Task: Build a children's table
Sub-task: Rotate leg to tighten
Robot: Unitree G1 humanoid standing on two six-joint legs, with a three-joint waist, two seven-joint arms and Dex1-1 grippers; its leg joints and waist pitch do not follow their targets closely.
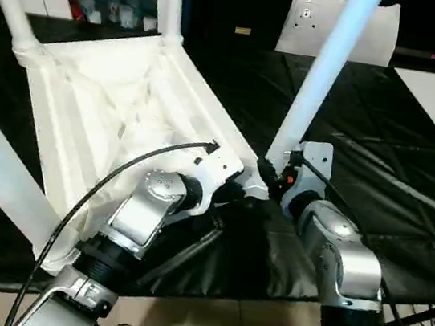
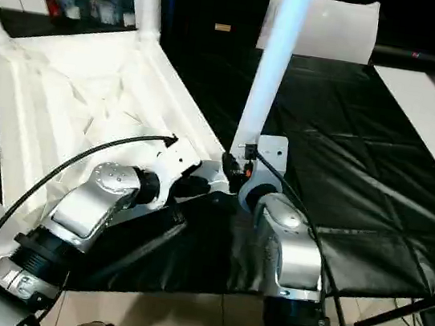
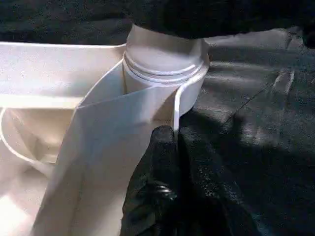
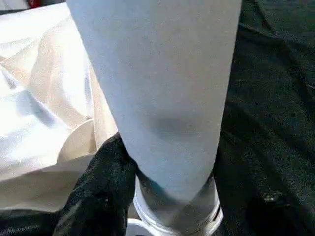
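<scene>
The tabletop (image 1: 120, 109) lies upside down on the counter (image 1: 377, 177). A leg (image 1: 320, 76) stands in the tabletop's near right corner socket (image 3: 165, 73). More legs rise from the tabletop's far corners.

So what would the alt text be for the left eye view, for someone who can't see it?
A robot's right gripper holds the base of a white leg standing in the corner socket of an upside-down white tabletop, while its left gripper pinches that corner's rim, on a black-covered table.

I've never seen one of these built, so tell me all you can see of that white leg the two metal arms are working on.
The leg is a long, smooth, white tapered tube, plastic by its look. It stands tilted, its thick lower end in the round corner socket of the upturned tabletop. The right gripper has its jaws around the leg's base. The left gripper pinches the tabletop's thin wall beside the socket.
</scene>
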